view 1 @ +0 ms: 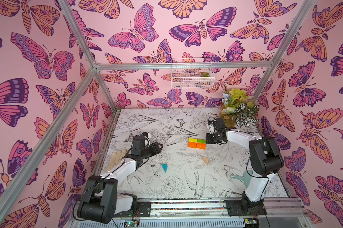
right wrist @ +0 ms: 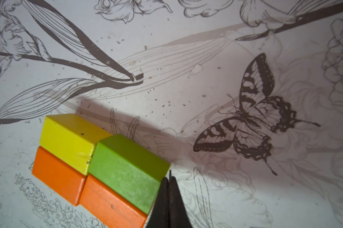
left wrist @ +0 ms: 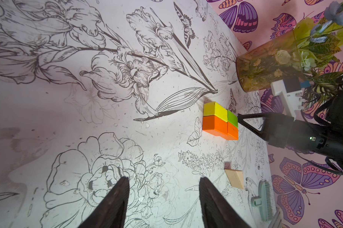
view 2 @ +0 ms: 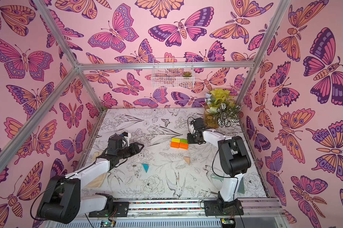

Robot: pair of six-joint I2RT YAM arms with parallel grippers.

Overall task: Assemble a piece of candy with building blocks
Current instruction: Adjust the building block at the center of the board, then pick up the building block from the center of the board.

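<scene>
Right arm [view 1: 239, 138] reaches forward and bends in toward the block rectangle [view 1: 197, 143]. The right gripper [right wrist: 169, 177] is pinched fully closed, tips right at the rectangle's green end. Left arm [view 1: 119, 169] stretches out low, and the left gripper [left wrist: 163, 178] stops well short of the rectangle, pointing at it, jaws apart and holding nothing.

Matt painted green brick [right wrist: 125, 169], bare pale-wood tan triangle [left wrist: 234, 178], matt printed tabletop [left wrist: 48, 118], brushed metal frame rail [view 1: 137, 66]
</scene>
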